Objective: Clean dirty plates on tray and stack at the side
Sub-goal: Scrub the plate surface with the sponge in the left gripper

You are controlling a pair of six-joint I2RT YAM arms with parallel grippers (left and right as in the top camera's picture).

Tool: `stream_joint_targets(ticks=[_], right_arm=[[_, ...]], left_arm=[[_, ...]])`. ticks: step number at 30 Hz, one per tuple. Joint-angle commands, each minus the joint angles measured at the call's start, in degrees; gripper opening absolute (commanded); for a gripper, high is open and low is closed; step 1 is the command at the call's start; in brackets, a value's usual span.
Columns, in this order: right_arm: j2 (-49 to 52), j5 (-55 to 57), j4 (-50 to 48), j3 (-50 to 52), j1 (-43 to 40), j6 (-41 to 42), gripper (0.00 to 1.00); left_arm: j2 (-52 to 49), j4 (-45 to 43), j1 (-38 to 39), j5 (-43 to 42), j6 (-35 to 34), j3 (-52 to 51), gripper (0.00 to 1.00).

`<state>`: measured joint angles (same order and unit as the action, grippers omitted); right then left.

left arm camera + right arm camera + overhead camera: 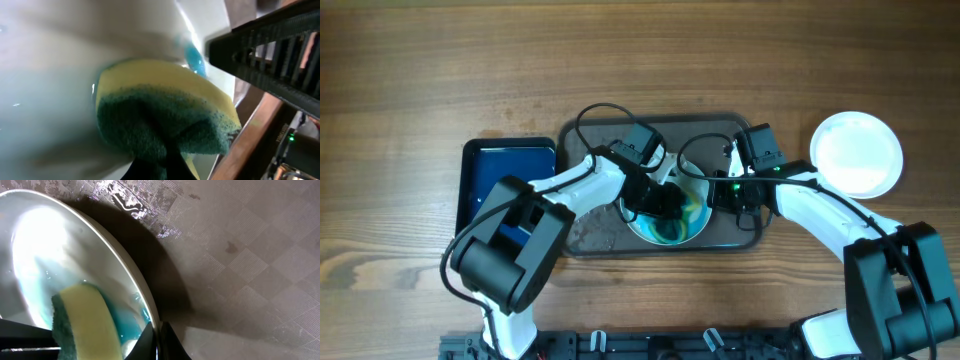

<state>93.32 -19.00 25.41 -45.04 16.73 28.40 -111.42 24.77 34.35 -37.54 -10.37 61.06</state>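
The left hand (670, 207), closed on a sponge (160, 110), presses it onto the smeared plate (670, 232) mid-tray (595, 232). The right hand (715, 195) pinches that plate's 3 o'clock rim, likely so it cannot slide. A clean plate (857, 152) sits on the table (420, 80) at the tray's 2 o'clock.

On the wooden table (420, 60), a dark tray (588, 238) and a blue tray (492, 160) are set side by side. A white plate (855, 152) is placed apart, at the right.

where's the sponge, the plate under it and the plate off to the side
sponge (165, 125), left wrist view, green scouring face
plate under the sponge (55, 240), right wrist view, smeared white inside
side plate (857, 152), overhead view, its centre
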Motion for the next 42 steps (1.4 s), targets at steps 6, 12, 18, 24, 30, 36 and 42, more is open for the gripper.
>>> stream_joint_targets(ticks=[6, 12, 18, 24, 30, 36, 42], right_arm=[[0.66, 1.09, 0.63, 0.48, 0.24, 0.02, 0.04], [0.66, 1.11, 0.74, 0.48, 0.24, -0.22, 0.04], [0.66, 1.11, 0.74, 0.48, 0.24, -0.37, 0.04], [0.66, 1.14, 0.72, 0.48, 0.24, -0.39, 0.05], [0.66, 1.14, 0.74, 0.48, 0.24, -0.39, 0.05], [0.66, 1.11, 0.94, 0.48, 0.24, -0.52, 0.04], [0.66, 1.14, 1.31, 0.48, 0.24, -1.42, 0.04]], left_arm=[[-1.95, 3.85, -7.56, 29.64, -15.74, -1.33, 0.04], [-1.95, 8.37, -11.5, 47.8, -17.16, -1.33, 0.04], [-1.95, 9.09, -9.27, 43.17, -11.13, -1.33, 0.04], [-1.95, 3.06, -1.95, 1.57, 3.13, -1.33, 0.04], [-1.95, -5.66, 2.95, -6.34, -2.49, -1.31, 0.04], [-1.95, -7.15, 0.46, 5.44, -10.19, -1.29, 0.04], [-1.73, 1.05, -9.35, 26.01, -13.27, -0.92, 0.04]])
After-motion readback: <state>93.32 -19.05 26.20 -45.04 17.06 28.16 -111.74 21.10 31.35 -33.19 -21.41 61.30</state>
